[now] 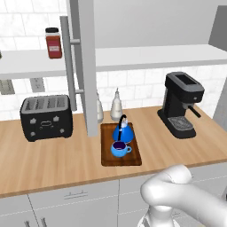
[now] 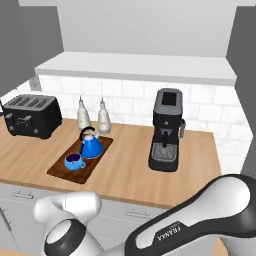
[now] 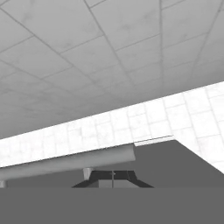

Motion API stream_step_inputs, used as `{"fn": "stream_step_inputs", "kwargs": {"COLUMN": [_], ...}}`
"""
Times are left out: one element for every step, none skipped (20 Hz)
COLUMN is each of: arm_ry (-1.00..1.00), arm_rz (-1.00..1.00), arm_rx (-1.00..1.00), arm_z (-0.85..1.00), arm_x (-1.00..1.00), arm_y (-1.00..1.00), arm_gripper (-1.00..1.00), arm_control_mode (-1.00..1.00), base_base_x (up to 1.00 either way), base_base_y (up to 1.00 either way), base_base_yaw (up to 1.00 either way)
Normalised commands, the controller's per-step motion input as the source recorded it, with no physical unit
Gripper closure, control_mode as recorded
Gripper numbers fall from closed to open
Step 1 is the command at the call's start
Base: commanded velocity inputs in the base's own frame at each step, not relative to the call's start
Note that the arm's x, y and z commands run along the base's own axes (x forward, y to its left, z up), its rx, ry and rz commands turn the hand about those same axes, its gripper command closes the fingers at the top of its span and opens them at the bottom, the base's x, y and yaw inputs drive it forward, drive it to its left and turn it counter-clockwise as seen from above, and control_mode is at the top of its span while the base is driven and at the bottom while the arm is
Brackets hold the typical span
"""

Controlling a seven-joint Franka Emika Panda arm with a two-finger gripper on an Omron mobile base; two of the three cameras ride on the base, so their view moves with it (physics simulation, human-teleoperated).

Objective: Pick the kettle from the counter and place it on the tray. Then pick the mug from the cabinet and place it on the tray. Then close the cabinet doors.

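1. The cabinet [image 1: 146, 26] is spanning the wall above the counter, its white shelf running across both base views. It is sitting high, so the arm will probably have to reach up for the last step.
2. The counter [image 1: 53, 155] is carrying a black toaster [image 1: 46, 116] at one end and a black coffee machine [image 1: 181, 104] at the other, leaving the middle for the tray.
3. 1 of the cabinet doors [image 1: 88, 66] is standing swung out towards the robot in the left base view, edge-on, its silver bar handle [image 1: 68, 62] facing the toaster. I judge closing the doors to be the step now in hand.
4. The tray [image 1: 120, 145] is lying flat between toaster and coffee machine, near the counter's front edge, presumably for easy reach.
5. 2 white bottles [image 2: 93, 117] are standing just behind the tray by the wall tiles.
6. The kettle [image 1: 123, 131] is sitting upright on the tray's rear half, so that placement looks done.
7. The mug [image 1: 119, 148] is sitting on the tray just in front of the kettle, handle sideways; that placement looks done too.
8. The gripper [image 3: 112, 178] is pointing up at a tiled surface beside a pale bar, its tips pressed together and holding nothing.
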Motion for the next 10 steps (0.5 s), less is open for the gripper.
{"fn": "stream_step_inputs", "kwargs": {"arm_ry": [0.08,0.09,0.09,0.08,0.09,0.09,0.07,0.05,0.05,0.04], "arm_rz": [0.0,0.0,0.0,0.0,0.0,0.0,0.0,0.0,0.0,0.0], "arm_rx": [0.0,0.0,0.0,0.0,0.0,0.0,0.0,0.0,0.0,0.0], "arm_z": [-0.11,-0.15,-0.19,-0.21,-0.22,-0.22,-0.26,-0.24,-0.21,-0.14], "arm_x": [0.44,0.39,0.36,0.36,0.36,0.34,0.36,0.37,0.36,0.24], "arm_y": [-0.24,-0.21,-0.29,-0.26,-0.24,-0.2,-0.15,-0.14,-0.13,-0.1], "arm_gripper": [1.0,1.0,1.0,1.0,1.0,1.0,1.0,1.0,1.0,1.0], "arm_control_mode": [-1.0,-1.0,-1.0,-1.0,-1.0,-1.0,-1.0,-1.0,-1.0,-1.0], "base_base_x": [0.0,0.0,0.0,0.0,0.0,0.0,0.0,0.0,0.0,0.0], "base_base_y": [0.0,0.0,0.0,0.0,0.0,0.0,0.0,0.0,0.0,0.0], "base_base_yaw": [0.0,0.0,0.0,0.0,0.0,0.0,0.0,0.0,0.0,0.0]}}
